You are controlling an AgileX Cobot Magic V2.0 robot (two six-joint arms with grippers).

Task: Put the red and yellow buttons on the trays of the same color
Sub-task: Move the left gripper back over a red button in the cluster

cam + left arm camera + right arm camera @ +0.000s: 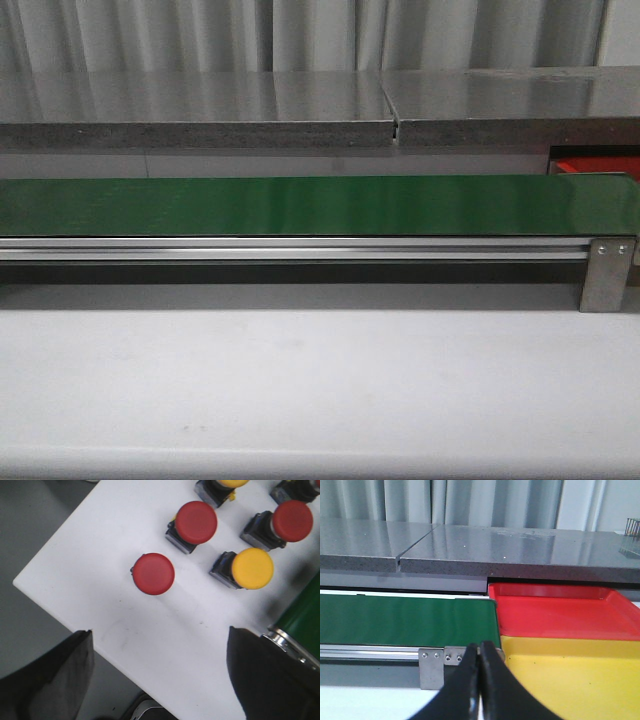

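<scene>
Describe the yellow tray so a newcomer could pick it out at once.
Find the long green belt and follow it to the end with the metal bracket. Two flat trays sit side by side just past that end. The yellow tray is the nearer one, directly ahead of the shut right gripper; the red tray lies beyond it, against the grey counter.

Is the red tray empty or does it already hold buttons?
Empty as far as shown: the red tray has a bare floor in the right wrist view, though its far-right edge is cut off.
</scene>
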